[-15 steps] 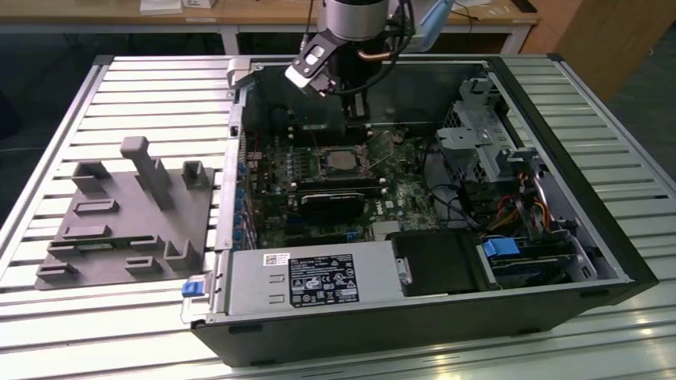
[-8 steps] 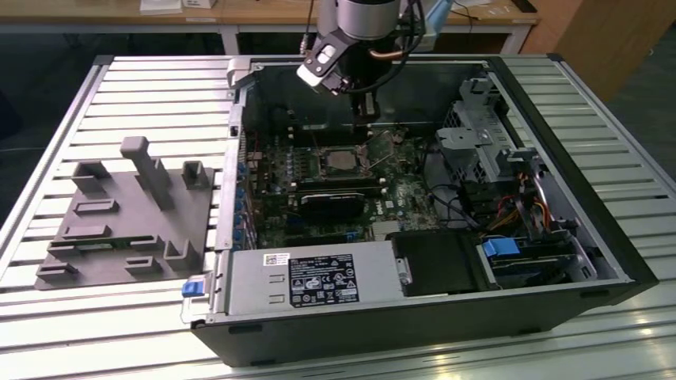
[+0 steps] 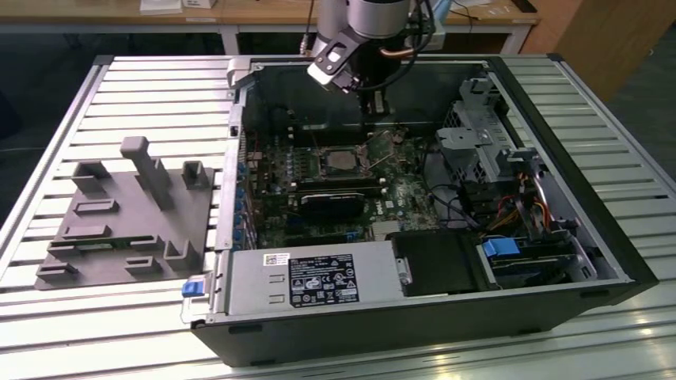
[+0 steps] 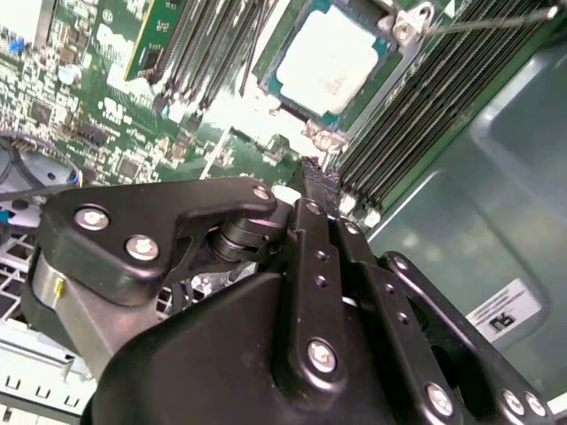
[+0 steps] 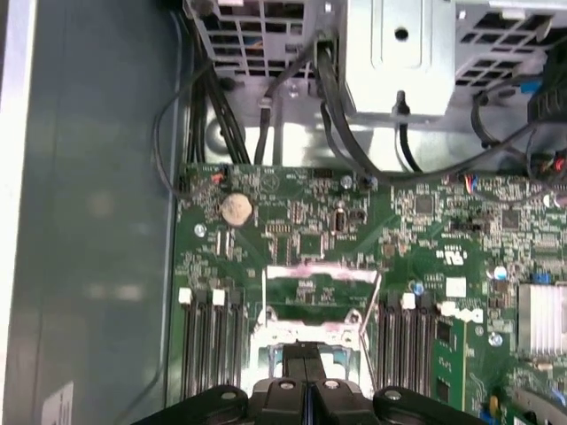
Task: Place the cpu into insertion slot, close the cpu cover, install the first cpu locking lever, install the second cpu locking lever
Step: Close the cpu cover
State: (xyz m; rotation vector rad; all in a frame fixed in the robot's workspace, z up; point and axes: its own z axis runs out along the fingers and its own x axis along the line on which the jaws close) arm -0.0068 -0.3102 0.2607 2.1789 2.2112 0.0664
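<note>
The cpu (image 4: 321, 60), a pale silver square, lies flat in the insertion slot (image 3: 315, 162) on the green board inside the open computer case. The cpu cover (image 5: 319, 270), a thin metal frame with a square window, stands raised off the socket. A thin locking lever (image 4: 496, 18) sticks out past the socket's corner. My gripper (image 5: 310, 359) is shut with nothing visible between its fingers. Its tip (image 4: 310, 168) hovers just beside the socket, close to the raised cover. In the exterior view the gripper (image 3: 366, 107) reaches down into the case over the socket's far side.
Long black memory slots (image 4: 416, 106) flank the socket. A drive cage (image 3: 480, 134) and cables (image 5: 337, 115) fill the case on the exterior view's right. The power supply (image 3: 317, 281) sits at the front. A grey fixture plate (image 3: 127, 214) lies outside the case.
</note>
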